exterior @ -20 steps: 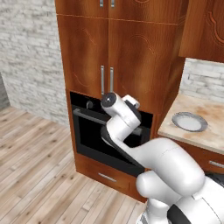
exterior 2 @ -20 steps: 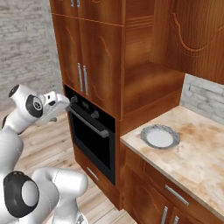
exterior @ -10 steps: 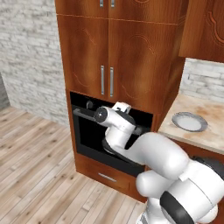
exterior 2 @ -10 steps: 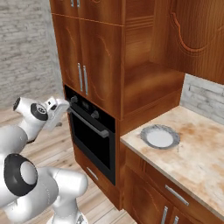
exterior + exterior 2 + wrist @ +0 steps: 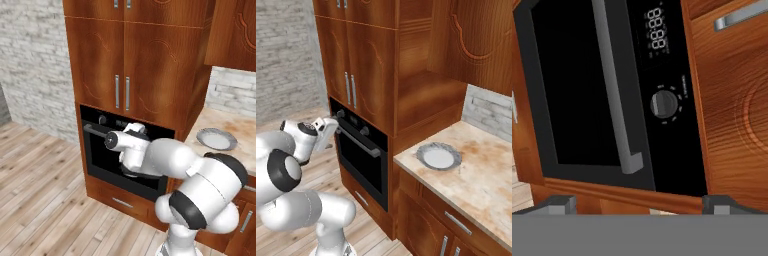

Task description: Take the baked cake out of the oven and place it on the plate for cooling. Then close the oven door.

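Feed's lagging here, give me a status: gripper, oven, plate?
Gripper open, empty, facing the oven door, near its handle. Door shut, cake not visible. Plate bare on the counter. Nothing in the way.

The oven door (image 5: 577, 95) is glossy black glass with a matt silver metal handle (image 5: 614, 85), framed by polished wood surround (image 5: 732, 110).

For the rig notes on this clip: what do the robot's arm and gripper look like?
The arm is built of glossy white, rounded, bulbous segments with dark grey to black bands and caps at the joints. A white, boxy hand carries the gripper, whose two small dark grey finger tips are blocky. No cables, logos or markings can be made out.
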{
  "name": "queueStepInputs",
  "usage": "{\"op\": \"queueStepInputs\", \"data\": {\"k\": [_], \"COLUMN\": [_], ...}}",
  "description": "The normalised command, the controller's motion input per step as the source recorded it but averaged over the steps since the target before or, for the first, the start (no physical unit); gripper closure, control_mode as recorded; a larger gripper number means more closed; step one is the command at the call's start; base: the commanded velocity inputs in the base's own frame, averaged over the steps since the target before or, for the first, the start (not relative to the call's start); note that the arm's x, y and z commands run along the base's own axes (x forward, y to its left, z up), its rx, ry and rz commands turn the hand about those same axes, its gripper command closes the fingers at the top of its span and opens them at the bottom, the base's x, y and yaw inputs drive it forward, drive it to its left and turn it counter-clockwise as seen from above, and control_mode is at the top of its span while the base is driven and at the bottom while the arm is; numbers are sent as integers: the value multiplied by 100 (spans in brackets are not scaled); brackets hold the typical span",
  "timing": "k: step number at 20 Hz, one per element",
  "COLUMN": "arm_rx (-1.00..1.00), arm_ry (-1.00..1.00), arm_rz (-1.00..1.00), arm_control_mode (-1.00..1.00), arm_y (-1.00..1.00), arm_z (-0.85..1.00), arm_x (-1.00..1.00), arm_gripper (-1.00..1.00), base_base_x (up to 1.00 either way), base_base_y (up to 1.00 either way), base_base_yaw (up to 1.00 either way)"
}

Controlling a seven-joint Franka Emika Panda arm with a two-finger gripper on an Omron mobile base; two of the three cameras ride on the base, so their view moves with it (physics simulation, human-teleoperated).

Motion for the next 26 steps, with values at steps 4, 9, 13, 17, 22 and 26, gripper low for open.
{"op": "queueStepInputs", "data": {"k": [4, 9, 13, 17, 22, 26], "arm_rx": [0, -2, -6, -6, -3, -1], "arm_ry": [0, 0, 0, 0, 3, 1], "arm_rz": [0, 0, -1, -3, -5, -6], "arm_control_mode": [-100, -100, -100, -100, -100, -100], "arm_y": [-1, -9, -11, -8, -8, -7], "arm_z": [-22, -21, -26, -26, -24, -21], "arm_x": [29, 26, 24, 23, 22, 25], "arm_gripper": [-100, -100, -100, -100, -100, -100], "base_base_x": [0, 0, 0, 0, 0, 0], "base_base_y": [0, 0, 0, 0, 0, 0], "base_base_yaw": [0, 0, 0, 0, 0, 0]}}
